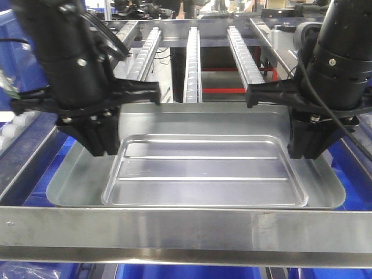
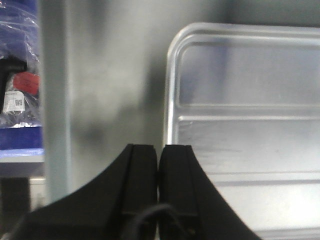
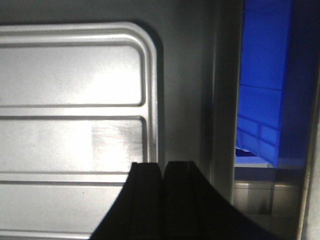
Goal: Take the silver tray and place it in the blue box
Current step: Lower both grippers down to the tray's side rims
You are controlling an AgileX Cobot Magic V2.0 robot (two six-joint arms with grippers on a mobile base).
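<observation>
The left tool [image 2: 159, 148] and right tool [image 3: 163, 165] sit fully closed, empty, over the silver tray [image 1: 203, 165]. A white label [image 2: 15, 100] – unreadable

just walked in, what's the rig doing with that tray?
Both arms are down over the silver tray, with the blue box showing beneath the tray's side edges. The left gripper is at the tray's left side, the right gripper at its right. In the wrist views both pairs of fingers are pressed shut with nothing between them, beside the recessed panel's edge. Whether they touch the tray is unclear.
</observation>
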